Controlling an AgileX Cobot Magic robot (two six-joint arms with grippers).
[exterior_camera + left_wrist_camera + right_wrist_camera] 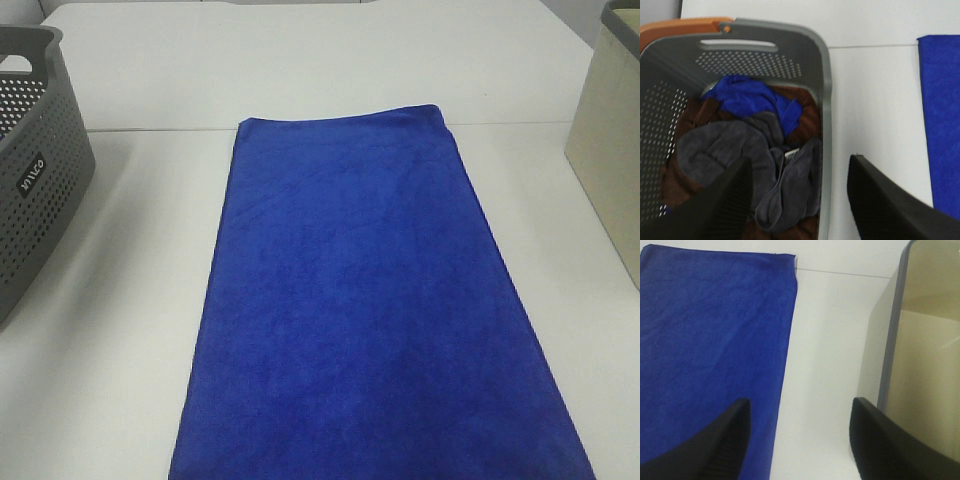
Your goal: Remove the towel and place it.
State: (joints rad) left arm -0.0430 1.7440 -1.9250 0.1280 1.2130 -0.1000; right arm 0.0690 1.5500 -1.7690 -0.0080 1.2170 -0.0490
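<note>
Worktop [120, 330]: white, carrying everything I see; a seam runs across it under the towel's far end.
Towel [365, 300]: royal-blue plush, plain, spread flat on the worktop's middle, long side running away from me. Its near end runs off the lower edge of the high view. It lies between the basket and the bin, apart from both.
Basket [40, 190]: grey, perforated plastic, with a handle slot near its rim, standing on the worktop's left side. My left wrist view looks down into it.
Bin [610, 170]: beige, straight-walled, standing on the worktop's right side; my right wrist view shows its grey rim and bare inner wall.
Basket contents: a crumpled grey cloth [735, 150] on top, a bunched blue cloth [750, 97] toward the handle end, a brown cloth [807, 117] under both.
Orange edge [685, 25]: something orange shows just behind the basket's rim; I cannot tell what it is.
My left claw [800, 200]: jaws standing apart with nothing between them, hanging over the basket's worktop-side wall, one finger [715, 205] above the cloths, the other above bare worktop.
My right claw [800, 440]: jaws spread wide and gripping nothing, hanging over the bare strip of worktop between the towel's edge and the bin, one finger [715, 445] above the towel.
</note>
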